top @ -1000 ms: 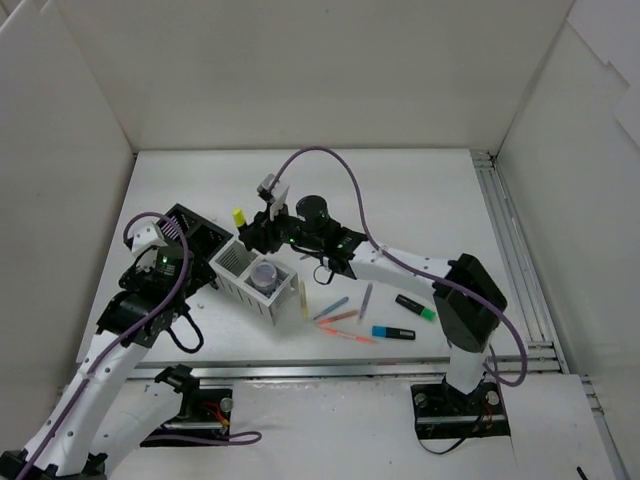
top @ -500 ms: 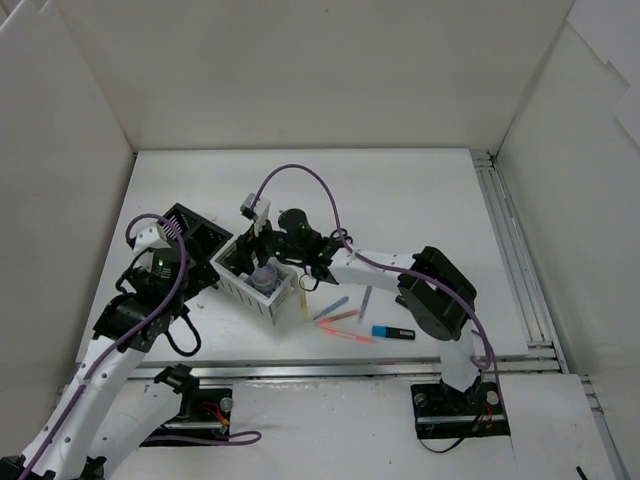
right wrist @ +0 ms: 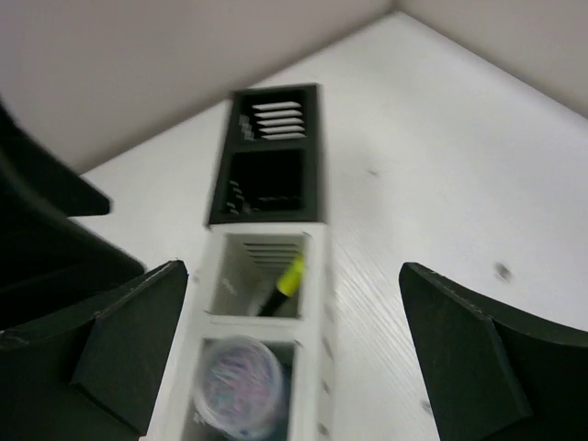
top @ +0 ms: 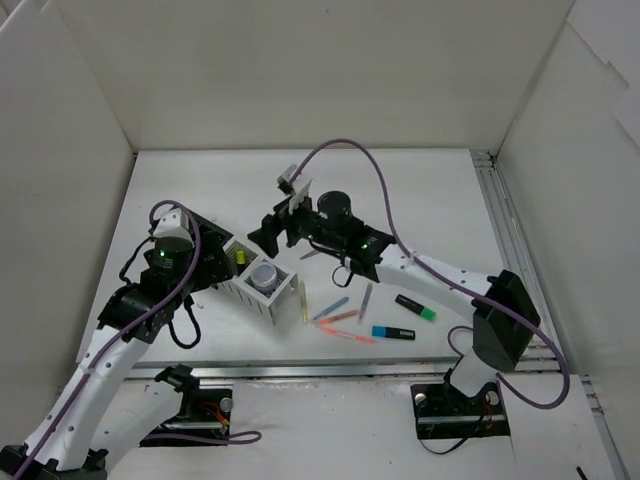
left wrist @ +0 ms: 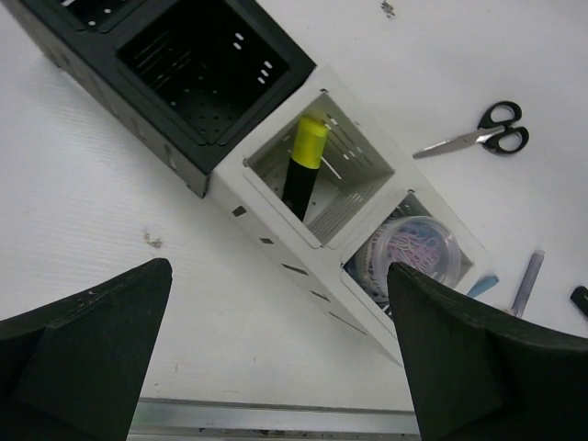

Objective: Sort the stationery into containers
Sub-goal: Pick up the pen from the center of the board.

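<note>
The containers point(left wrist: 276, 234) form a diagonal row of black and white mesh boxes. A yellow highlighter point(left wrist: 308, 161) leans in the first white box point(right wrist: 262, 276), and a clear round jar point(left wrist: 418, 253) fills the white box beside it. My right gripper point(right wrist: 294, 271) hangs open above these white boxes, empty. My left gripper point(left wrist: 280, 271) is open too, just on the near side of the row. Scissors point(left wrist: 478, 138) lie beyond the boxes. From above, pens point(top: 335, 312), a blue highlighter point(top: 393, 332) and a green highlighter point(top: 415, 307) lie loose on the table.
The black boxes point(top: 195, 228) are partly covered by my left arm. A pale yellow pen point(top: 303, 298) lies against the white end of the row. White walls enclose the table, with a metal rail point(top: 515, 260) along the right edge.
My right gripper lowered the yellow highlighter into the first white box, opened and pulled back up to the right. My left arm shifted right, closer to the containers.
</note>
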Tool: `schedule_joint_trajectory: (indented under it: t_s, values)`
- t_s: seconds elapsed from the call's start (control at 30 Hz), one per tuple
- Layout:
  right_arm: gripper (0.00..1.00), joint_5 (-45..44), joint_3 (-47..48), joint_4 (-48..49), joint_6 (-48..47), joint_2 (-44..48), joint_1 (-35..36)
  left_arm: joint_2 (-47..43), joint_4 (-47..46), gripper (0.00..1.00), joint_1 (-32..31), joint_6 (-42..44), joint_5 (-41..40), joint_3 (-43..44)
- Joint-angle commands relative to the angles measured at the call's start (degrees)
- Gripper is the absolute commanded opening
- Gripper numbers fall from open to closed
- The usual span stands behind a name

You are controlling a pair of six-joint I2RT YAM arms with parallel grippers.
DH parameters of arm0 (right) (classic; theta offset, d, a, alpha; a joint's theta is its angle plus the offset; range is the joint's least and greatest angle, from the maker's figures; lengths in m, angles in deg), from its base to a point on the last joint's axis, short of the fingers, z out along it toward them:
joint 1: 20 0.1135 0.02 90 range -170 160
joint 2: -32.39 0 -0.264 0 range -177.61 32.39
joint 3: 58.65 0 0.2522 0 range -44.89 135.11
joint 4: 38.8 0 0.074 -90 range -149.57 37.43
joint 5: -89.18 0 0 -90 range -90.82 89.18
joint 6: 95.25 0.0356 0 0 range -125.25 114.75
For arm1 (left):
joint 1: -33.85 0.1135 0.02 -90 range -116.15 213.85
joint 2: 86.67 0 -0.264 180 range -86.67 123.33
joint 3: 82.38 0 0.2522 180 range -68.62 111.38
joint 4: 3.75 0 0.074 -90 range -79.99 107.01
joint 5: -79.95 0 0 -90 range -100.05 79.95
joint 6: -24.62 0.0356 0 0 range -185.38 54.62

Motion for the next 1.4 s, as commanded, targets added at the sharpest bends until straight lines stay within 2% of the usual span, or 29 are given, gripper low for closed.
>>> schedule_joint_trajectory:
  t_s: [0.0,0.03,0.07,0.13,0.17,0.23,0.27,0.37,0.47,0.57,0.7,0.83,0.97,1.07,1.1,1.23,1.37]
  values:
    - [0.98,-12.31,4.16,-22.8,0.04,6.47,-5.46,2.57,-6.66,1.0,-1.27,5.33,5.76,3.22]
    - [0.98,-15.92,4.53,-27.89,1.26,7.0,-6.44,3.1,-7.45,1.0,-2.32,6.37,6.12,3.22]
    - [0.98,-24.48,2.88,-31.59,2.84,7.78,-7.23,3.89,-9.11,0.99,-3.02,6.82,6.21,2.96]
    - [0.98,-29.11,-1.24,-38.63,6.7,12.5,-10.29,4.94,-10.79,0.99,-4.95,7.87,6.65,2.95]
    - [0.98,-32.7,-6.23,-40.05,13.51,14.63,-11.27,6.17,-12.54,0.99,-5.75,9.36,7.08,3.13]
    - [0.98,-31.35,-11.26,-42.96,22.14,21.74,-16.95,7.75,-14.48,0.99,-8.2,11.21,7.96,3.65]
    - [0.98,-28.72,-15.72,-43.4,23.75,23.86,-18.38,9.59,-17.02,0.99,-9.09,14.18,10.05,4.61]
    - [0.98,-28.08,-20.77,-49.52,27.72,33.25,-24.62,15.13,-21.6,1.0,-13.92,22.01,16.48,7.69]
    - [0.98,-28.87,-23.06,-57.6,30.35,37.22,-30.16,23.03,-20.65,0.99,-20.84,28.32,16.67,14.34]
    - [0.98,-25.98,-25.25,-62.29,30.8,38.99,-35.44,29.45,-22.31,0.99,-26.65,35.01,16.49,17.53]
    - [0.98,-24.13,-27.28,-63.62,27.83,40.22,-41.58,35.0,-26.79,0.99,-30.53,43.19,23.6,17.46]
    - [0.98,-14.31,-27.28,-64.06,19.91,39.09,-43.89,39.22,-24.96,0.99,-31.77,41.72,20.8,19.83]
    - [0.98,-18.4,-28.78,-65.98,21.83,34.79,-43.54,37.74,-28.11,0.99,-31.77,40.58,20.97,16.23]
    - [0.98,-17.63,-28.34,-67.66,25.43,33.2,-43.88,36.68,-28.29,1.0,-31.77,39.17,20.1,15.0]
    - [0.98,-16.23,-28.77,-67.4,29.44,33.54,-44.06,36.76,-28.03,0.99,-31.77,38.73,19.4,14.91]
    - [0.98,-10.17,-33.68,-61.62,40.54,36.61,-44.06,36.15,-28.81,0.99,-31.77,38.03,16.76,12.54]
    - [0.98,-10.76,-35.19,-58.88,45.74,37.42,-44.06,34.4,-30.57,1.0,-31.77,38.03,16.58,9.9]
